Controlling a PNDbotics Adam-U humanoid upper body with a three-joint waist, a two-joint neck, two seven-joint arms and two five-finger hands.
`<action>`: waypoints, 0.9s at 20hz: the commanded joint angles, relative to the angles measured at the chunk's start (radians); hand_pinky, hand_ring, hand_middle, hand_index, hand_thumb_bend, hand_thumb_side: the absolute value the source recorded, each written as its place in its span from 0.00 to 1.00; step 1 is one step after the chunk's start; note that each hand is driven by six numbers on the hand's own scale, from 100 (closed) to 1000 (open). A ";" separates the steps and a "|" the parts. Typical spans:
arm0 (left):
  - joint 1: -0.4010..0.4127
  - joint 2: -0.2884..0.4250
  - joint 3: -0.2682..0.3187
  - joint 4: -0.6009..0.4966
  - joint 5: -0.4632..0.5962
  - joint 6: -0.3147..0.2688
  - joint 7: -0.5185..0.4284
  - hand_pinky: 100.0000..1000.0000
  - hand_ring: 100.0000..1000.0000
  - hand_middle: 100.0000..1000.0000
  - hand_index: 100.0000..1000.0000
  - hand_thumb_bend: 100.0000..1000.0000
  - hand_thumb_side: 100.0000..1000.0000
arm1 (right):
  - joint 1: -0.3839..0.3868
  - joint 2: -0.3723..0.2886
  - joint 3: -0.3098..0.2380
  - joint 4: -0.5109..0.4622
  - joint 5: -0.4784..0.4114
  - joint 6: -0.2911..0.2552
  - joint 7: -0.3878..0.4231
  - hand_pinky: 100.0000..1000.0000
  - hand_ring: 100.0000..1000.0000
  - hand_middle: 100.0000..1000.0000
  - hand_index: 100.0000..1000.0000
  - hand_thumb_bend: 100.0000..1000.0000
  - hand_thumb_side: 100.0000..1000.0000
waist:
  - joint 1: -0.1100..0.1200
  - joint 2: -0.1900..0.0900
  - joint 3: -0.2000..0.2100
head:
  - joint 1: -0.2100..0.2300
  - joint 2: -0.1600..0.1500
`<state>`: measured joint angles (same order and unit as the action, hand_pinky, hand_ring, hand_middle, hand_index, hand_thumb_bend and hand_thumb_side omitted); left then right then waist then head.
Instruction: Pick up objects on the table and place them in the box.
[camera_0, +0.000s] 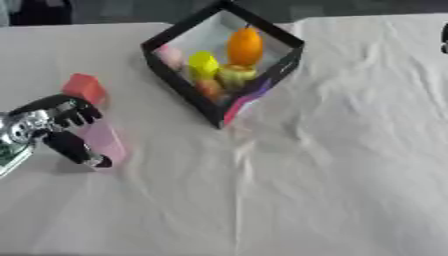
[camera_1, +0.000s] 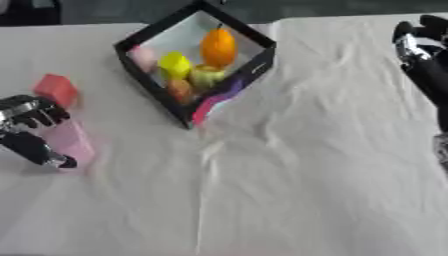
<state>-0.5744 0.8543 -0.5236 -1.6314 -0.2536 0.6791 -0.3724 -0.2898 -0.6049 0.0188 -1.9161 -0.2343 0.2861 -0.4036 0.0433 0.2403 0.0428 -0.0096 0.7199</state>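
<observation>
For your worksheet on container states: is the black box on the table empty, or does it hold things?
It holds things: the box contains an orange fruit and yellow piece.

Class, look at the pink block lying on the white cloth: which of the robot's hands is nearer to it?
Left. The left hand is at the pink block, fingers curled around it. The right hand is across the table, beyond the box.

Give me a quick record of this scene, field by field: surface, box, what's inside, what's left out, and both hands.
surface: table under white cloth
box: black open box, far centre-left
inside: orange rounded item, yellow item, other small pieces
left out: pale pink block and separate red block
left hand: fingers curled round the pink block
right hand: far right edge, idle
</observation>
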 joint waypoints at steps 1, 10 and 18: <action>-0.011 0.028 0.003 -0.011 -0.012 -0.007 -0.026 0.80 0.71 0.59 0.71 0.48 0.00 | -0.006 -0.018 -0.012 -0.006 0.000 -0.003 0.003 0.82 0.74 0.76 0.86 0.15 0.45 | 0.013 -0.011 0.001 | 0.005 0.001; -0.096 0.055 0.084 -0.213 -0.042 -0.050 -0.006 0.65 0.53 0.45 0.53 0.20 0.00 | -0.007 -0.029 -0.015 -0.011 -0.002 -0.007 0.006 0.82 0.75 0.76 0.86 0.14 0.45 | 0.013 -0.016 0.005 | -0.004 0.004; -0.444 -0.202 0.071 0.007 -0.133 -0.158 -0.090 0.68 0.57 0.49 0.57 0.30 0.00 | -0.055 -0.020 0.004 -0.022 -0.016 -0.005 0.026 0.83 0.75 0.76 0.86 0.14 0.45 | 0.003 -0.018 -0.009 | 0.019 -0.003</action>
<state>-0.9957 0.6769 -0.4536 -1.6734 -0.3637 0.5450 -0.4497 -0.3316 -0.6047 0.0259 -1.9169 -0.2441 0.2832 -0.3833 0.0465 0.2399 0.0311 0.0023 0.7235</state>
